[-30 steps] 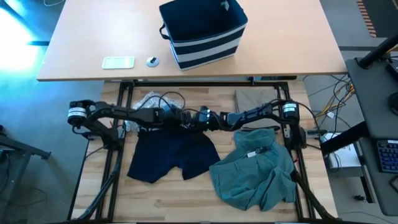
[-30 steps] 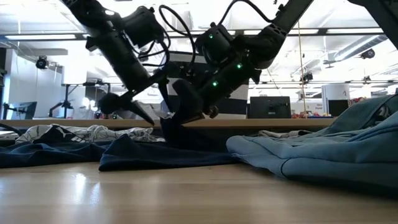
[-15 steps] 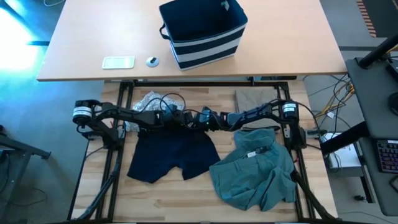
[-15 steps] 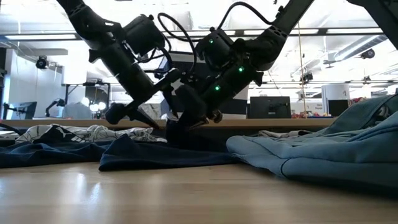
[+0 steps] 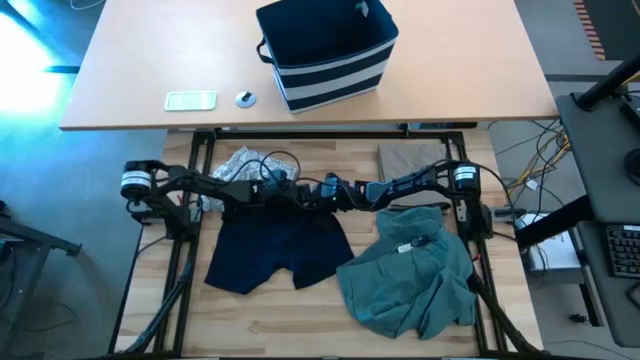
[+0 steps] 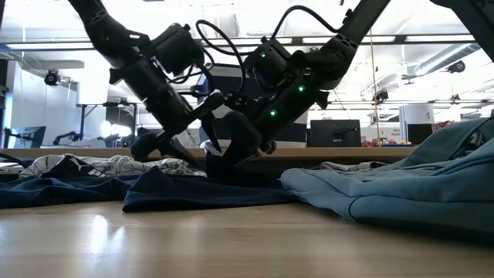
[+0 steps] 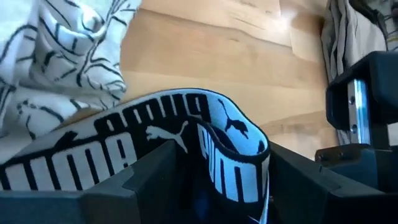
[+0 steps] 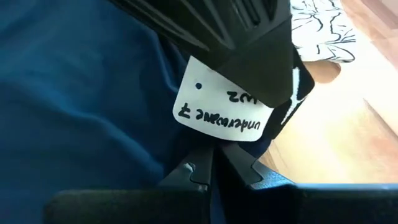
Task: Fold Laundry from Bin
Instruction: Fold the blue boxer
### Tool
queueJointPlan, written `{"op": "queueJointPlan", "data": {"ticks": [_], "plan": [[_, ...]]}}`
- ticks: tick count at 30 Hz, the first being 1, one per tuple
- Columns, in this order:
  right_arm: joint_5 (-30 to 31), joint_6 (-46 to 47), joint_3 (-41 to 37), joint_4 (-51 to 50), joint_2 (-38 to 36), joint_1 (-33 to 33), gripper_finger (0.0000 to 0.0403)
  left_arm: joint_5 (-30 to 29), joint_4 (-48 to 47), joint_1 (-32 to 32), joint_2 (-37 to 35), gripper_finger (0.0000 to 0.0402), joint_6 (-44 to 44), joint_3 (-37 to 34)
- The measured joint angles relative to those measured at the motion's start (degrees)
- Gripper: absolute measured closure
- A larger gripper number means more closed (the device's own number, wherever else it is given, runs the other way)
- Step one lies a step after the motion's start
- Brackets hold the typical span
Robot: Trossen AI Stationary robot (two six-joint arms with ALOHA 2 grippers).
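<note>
On the far desk the bin (image 5: 328, 52) is sitting upright, inside looking dark, no contents visible. On the wooden table, navy shorts (image 5: 278, 248) are lying flat, teal garment (image 5: 410, 280) beside them, tan one (image 5: 408, 160) and patterned one (image 5: 240, 165) near the back edge. Both grippers are meeting at the shorts' waistband: left gripper (image 5: 298, 192) is standing with jaws apart around the printed band (image 7: 186, 134), right gripper (image 5: 325, 191) is clamping the fabric with jaws closed. Right wrist view alone is showing a handwritten white tag (image 8: 227, 112); low view is showing the band lifted slightly.
</note>
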Motion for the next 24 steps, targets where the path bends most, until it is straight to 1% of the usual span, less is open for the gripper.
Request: {"op": "queueJointPlan", "data": {"ticks": [4,7,9,12,15,17,20,24], "plan": [[0.0,-2.1,0.0,-0.9,0.0,0.1,0.0394,-0.2,6.7,0.3,1.5,0.0182,1.8,-2.6],[-0.1,-3.9,-0.1,-1.7,0.0,0.2,0.0394,-0.3,12.0,0.3,2.7,0.0182,5.2,-4.2],[-0.6,-5.0,-0.1,-0.8,0.0,0.2,0.0394,-1.0,14.9,0.3,3.1,0.0182,7.1,-5.7],[-1.2,-6.5,0.3,0.8,-0.3,0.6,0.0394,-2.2,18.1,0.5,3.4,0.0188,7.3,-8.2],[-1.0,-6.6,0.1,0.8,-0.2,0.5,0.0394,-2.5,25.1,0.6,3.6,0.0204,7.3,-10.5],[-0.7,-6.6,0.1,1.1,-0.2,0.4,0.0394,-2.5,27.5,0.8,4.5,0.0217,7.3,-11.1],[-0.7,-6.2,0.1,1.2,-0.2,0.5,0.0394,-1.6,29.4,0.8,6.0,0.024,7.3,-10.7],[-0.6,-6.3,0.1,0.8,-0.2,0.5,0.0394,1.3,29.6,0.8,8.9,0.028,7.5,-7.8]]}}
